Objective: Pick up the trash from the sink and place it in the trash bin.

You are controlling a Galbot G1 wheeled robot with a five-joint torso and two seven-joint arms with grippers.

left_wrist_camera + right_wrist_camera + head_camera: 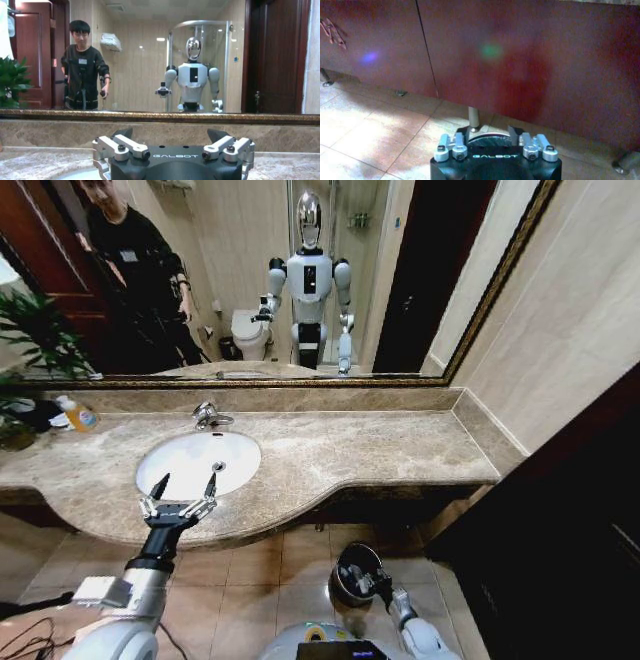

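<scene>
Directly ahead of left end effector point(184, 485), sink point(190, 455)

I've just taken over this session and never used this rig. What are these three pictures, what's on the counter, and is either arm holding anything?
You are seeing through a two-armed wheeled robot standing at a bathroom vanity; the figure in the mirror is its own reflection. The head view looks down from its head. The left gripper hovers over the near edge of the white sink, jaws spread wide and empty. I can't make out any trash in the basin. A chrome faucet stands behind the sink, and an orange bottle sits far left on the marble counter.

The left wrist view looks past those jaws at the mirror. The right wrist view looks at the cabinet doors from low down; the right gripper is at the trash bin on the floor.
</scene>
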